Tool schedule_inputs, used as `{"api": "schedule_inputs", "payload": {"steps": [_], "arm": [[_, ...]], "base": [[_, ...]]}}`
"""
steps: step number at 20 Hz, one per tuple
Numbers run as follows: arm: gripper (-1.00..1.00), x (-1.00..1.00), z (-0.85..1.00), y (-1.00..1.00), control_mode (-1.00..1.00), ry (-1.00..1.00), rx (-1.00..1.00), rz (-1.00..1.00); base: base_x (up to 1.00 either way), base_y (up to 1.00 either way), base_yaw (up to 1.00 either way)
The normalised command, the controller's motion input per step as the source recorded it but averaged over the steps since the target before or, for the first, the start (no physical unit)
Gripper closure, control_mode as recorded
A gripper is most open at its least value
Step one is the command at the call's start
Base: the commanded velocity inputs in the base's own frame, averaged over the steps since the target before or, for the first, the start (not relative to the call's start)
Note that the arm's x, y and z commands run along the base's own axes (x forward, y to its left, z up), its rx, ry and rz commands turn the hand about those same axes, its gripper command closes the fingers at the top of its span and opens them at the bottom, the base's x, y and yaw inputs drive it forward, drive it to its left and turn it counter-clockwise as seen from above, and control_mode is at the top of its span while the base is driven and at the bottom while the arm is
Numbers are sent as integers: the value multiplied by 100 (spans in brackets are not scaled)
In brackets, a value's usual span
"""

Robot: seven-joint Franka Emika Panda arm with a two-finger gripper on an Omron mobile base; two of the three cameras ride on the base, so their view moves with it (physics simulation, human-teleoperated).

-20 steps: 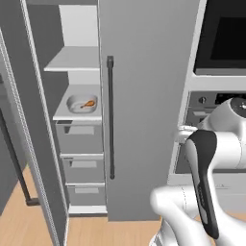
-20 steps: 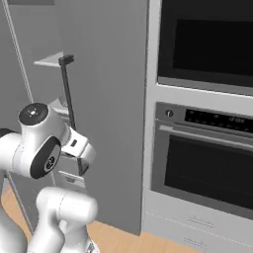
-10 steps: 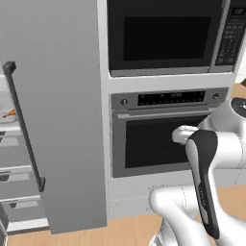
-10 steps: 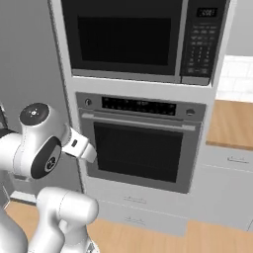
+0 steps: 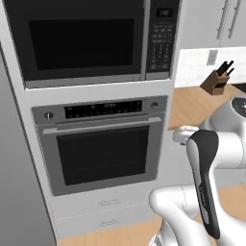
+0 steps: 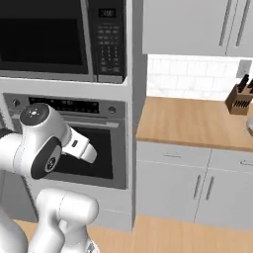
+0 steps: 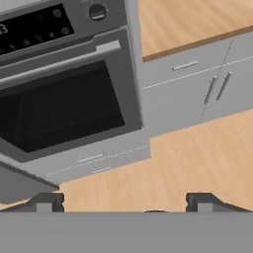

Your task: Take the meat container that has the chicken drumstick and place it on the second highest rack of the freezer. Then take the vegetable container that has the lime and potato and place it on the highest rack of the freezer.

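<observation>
My gripper (image 7: 126, 202) is open, its two dark fingertips (image 7: 47, 201) wide apart with nothing between them. It looks down at the oven front and the wooden floor. The white hand juts out to the right of the oven (image 5: 98, 153) in the left base view and also reaches toward the oven (image 6: 106, 148) in the right base view. A grey side of the freezer (image 5: 19, 192) fills the left edge. The meat container, chicken drumstick, lime, potato and both racks are out of view; only the edge of the vegetable container shows, on the counter at the right edge of the right base view.
A microwave (image 5: 81, 41) sits above the oven. To the right runs a wooden counter (image 6: 192, 121) over grey cabinet doors (image 6: 197, 185), with a knife block (image 6: 239, 96) at its back. Two drawers (image 7: 94, 160) lie under the oven. Open wooden floor (image 7: 188, 158) spreads in front.
The whole picture has swung right: the base turned from the open freezer, past the oven, toward the counter. My gripper stayed open and empty.
</observation>
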Motion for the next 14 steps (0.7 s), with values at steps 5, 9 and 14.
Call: {"api": "schedule_inputs", "payload": {"steps": [5,9,14], "arm": [[-100,0,0,0,100,0,0,0],[-100,0,0,0,100,0,0,0],[-100,0,0,0,100,0,0,0]], "base": [[49,-100,-13],[37,-100,-10],[41,-100,-1]]}}
